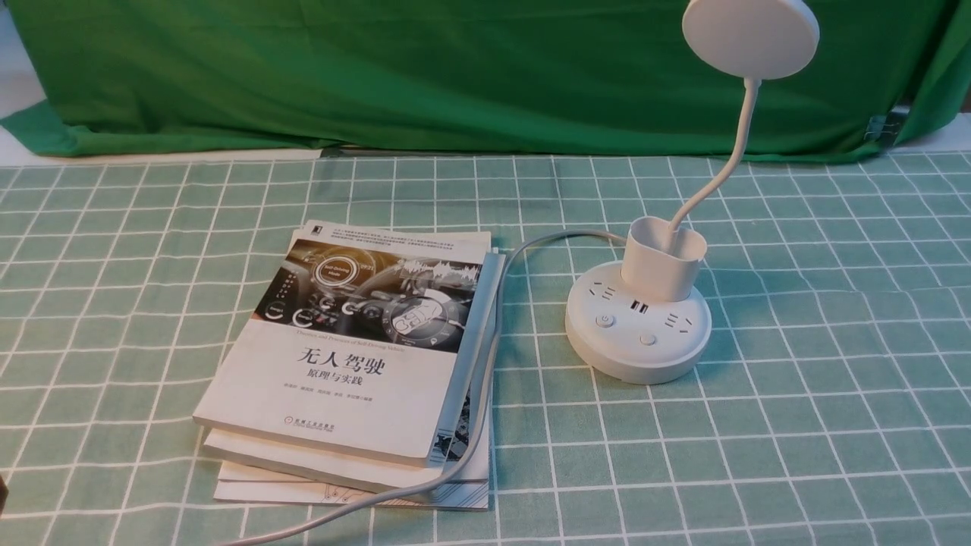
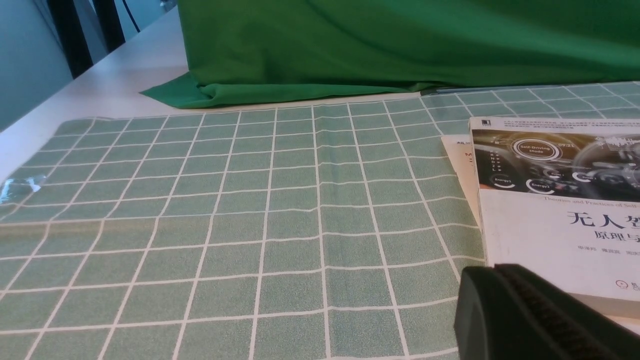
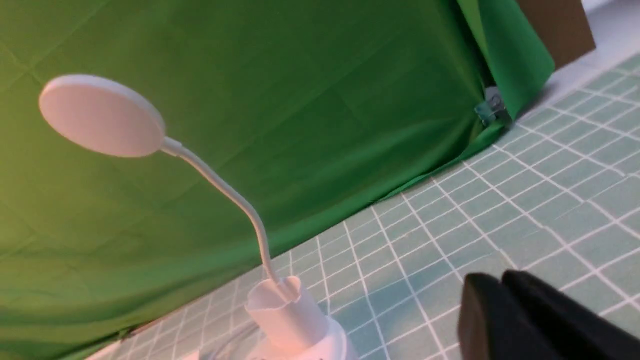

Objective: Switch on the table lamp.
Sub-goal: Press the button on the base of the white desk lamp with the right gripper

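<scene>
The white table lamp (image 1: pixel 639 327) stands right of centre on the checked cloth. Its round base carries sockets and two buttons (image 1: pixel 604 321), and a cup-shaped holder (image 1: pixel 664 262) sits on top. A thin neck bends up to the disc head (image 1: pixel 749 34), which shows no glow. Neither gripper appears in the front view. In the right wrist view my right gripper (image 3: pixel 500 276) is shut and empty, above the cloth and apart from the lamp (image 3: pixel 282 312). My left gripper (image 2: pixel 493 267) is shut and empty beside the near corner of the books.
A stack of books (image 1: pixel 356 356) lies left of the lamp, and they also show in the left wrist view as books (image 2: pixel 560 200). The lamp's white cable (image 1: pixel 485 394) runs along their right side toward the front edge. A green curtain (image 1: pixel 455 76) closes off the back.
</scene>
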{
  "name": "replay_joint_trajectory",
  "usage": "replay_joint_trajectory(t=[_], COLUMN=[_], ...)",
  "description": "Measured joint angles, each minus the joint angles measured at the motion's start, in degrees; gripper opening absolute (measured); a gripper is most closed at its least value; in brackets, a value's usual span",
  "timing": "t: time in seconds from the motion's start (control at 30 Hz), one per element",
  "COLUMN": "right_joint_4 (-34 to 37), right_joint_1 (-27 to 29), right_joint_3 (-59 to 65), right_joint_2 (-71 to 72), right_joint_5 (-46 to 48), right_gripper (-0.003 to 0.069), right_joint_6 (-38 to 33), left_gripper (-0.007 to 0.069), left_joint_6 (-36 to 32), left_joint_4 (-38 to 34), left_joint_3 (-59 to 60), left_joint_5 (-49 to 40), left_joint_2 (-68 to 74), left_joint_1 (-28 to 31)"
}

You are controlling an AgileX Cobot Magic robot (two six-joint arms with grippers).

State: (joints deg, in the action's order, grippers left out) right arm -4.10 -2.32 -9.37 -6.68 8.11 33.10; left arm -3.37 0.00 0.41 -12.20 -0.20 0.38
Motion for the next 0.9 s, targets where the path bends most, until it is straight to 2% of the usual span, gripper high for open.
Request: replay_joint_trajectory(t=[0.03, 0.23, 0.33, 0.5, 0.57, 0.63, 0.8, 0.9], right_joint_4=[0.0, -0.2, -0.2, 0.2, 3.0, 7.4, 22.7, 27.3], right_joint_1=[-1.2, -6.3, -8.9, -12.7, -14.4, -15.4, -15.9, -15.9], right_joint_3=[-4.6, -25.2, -33.3, -37.8, -38.0, -38.1, -40.3, -41.3], right_joint_2=[-4.8, -26.4, -38.3, -51.8, -57.5, -61.8, -72.5, -75.8], right_joint_5=[4.4, 23.8, 29.3, 28.2, 25.5, 23.9, 24.7, 23.8], right_gripper=[0.0029, 0.0027, 0.0027, 0.0027, 0.0027, 0.0027, 0.0027, 0.0027], right_joint_6=[-5.1, -25.6, -33.1, -36.6, -38.5, -41.9, -55.4, -57.9], left_gripper=[0.0021, 0.0021, 0.0021, 0.0021, 0.0021, 0.0021, 0.0021, 0.0021], left_joint_6=[0.0, 0.0, 0.0, 0.0, 0.0, 0.0, 0.0, 0.0], left_joint_4=[0.0, 0.0, 0.0, 0.0, 0.0, 0.0, 0.0, 0.0], left_joint_3=[0.0, 0.0, 0.0, 0.0, 0.0, 0.0, 0.0, 0.0], left_joint_5=[0.0, 0.0, 0.0, 0.0, 0.0, 0.0, 0.0, 0.0], left_joint_2=[0.0, 0.0, 0.0, 0.0, 0.0, 0.0, 0.0, 0.0], left_joint_1=[0.0, 0.0, 0.0, 0.0, 0.0, 0.0, 0.0, 0.0])
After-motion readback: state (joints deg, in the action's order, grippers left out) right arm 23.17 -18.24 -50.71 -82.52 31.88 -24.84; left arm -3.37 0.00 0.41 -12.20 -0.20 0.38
